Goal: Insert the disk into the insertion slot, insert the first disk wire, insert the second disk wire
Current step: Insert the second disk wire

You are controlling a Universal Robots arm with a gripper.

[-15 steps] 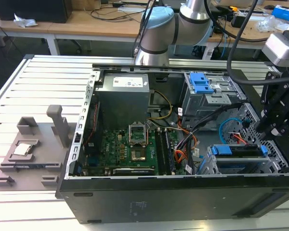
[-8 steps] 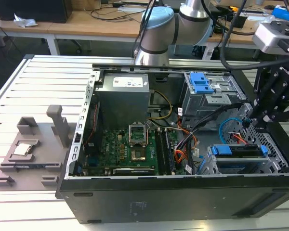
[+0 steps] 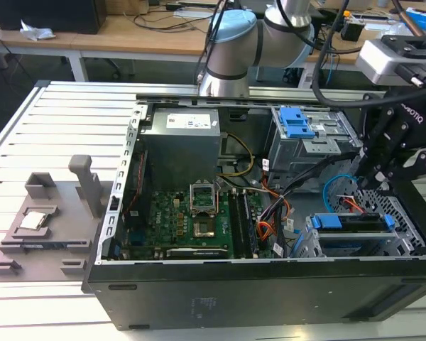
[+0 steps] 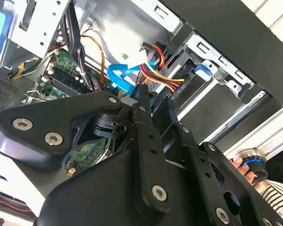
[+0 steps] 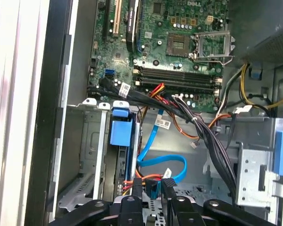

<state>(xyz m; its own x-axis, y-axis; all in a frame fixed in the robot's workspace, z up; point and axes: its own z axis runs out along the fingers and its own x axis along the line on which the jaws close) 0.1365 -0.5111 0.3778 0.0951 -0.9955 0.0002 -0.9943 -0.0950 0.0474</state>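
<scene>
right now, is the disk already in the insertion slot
Yes, in the exterior view the blue-framed disk sits inside the perforated insertion slot.

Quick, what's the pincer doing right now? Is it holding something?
Pincer: part open, holding the plug end of the blue cable.

An open black computer case (image 3: 234, 295) is lying on its side on a slatted surface (image 3: 64, 121). A green motherboard (image 3: 188, 224) is sitting flat inside with its processor socket (image 3: 201, 197) facing up, and a grey power supply (image 3: 181, 145) is standing at its far side. A grey cage (image 3: 319, 142) with a blue latch (image 3: 296, 122) is sitting toward the exterior view's right. A black cable bundle (image 5: 200, 129) is crossing the board's edge in the first wrist view. A grey fixture (image 3: 53, 220) is resting on the surface at the exterior view's left.
</scene>
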